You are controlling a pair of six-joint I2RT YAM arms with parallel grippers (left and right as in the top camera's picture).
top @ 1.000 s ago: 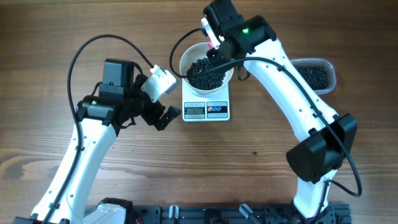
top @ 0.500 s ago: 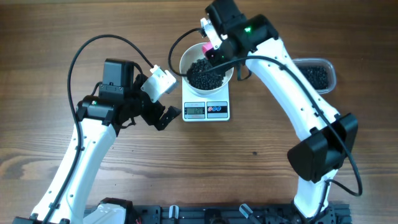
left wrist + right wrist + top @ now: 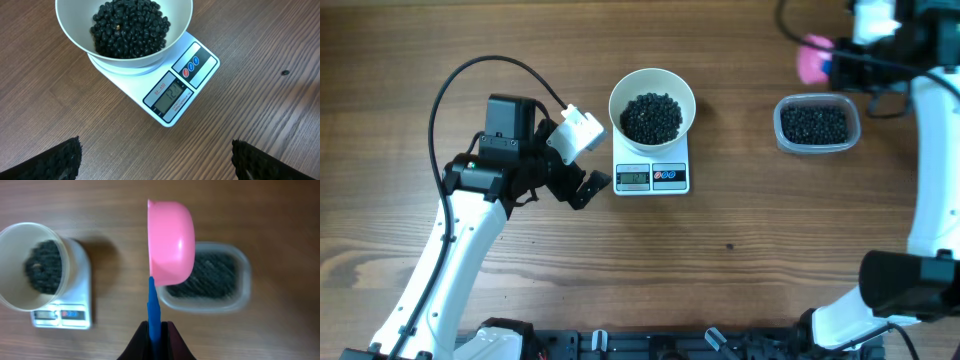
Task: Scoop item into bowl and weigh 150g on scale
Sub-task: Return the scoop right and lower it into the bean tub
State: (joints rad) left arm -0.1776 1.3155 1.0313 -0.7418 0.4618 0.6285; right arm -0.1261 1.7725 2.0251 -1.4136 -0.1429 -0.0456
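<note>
Overhead, the white bowl [image 3: 618,92] sat on the scale [image 3: 675,162], filled with black beans [image 3: 652,117]. The left end effector [image 3: 586,160] hovered at the scale's 9 o'clock, jaws spread wide and empty. A clear tub [image 3: 782,125] of beans lay at the bowl's 3 o'clock, well apart, and the right end effector [image 3: 850,62] held a pink scoop [image 3: 812,58] at the tub's 12 o'clock

Left wrist: the bowl stood on the scale's far half, and the fingers [image 3: 55,162] were wide apart above the table [image 3: 250,110]

Right wrist: the end effector was clamped on the scoop's blue handle [image 3: 154,305], with the scoop's mouth facing 9 o'clock and the tub blurred behind
</note>
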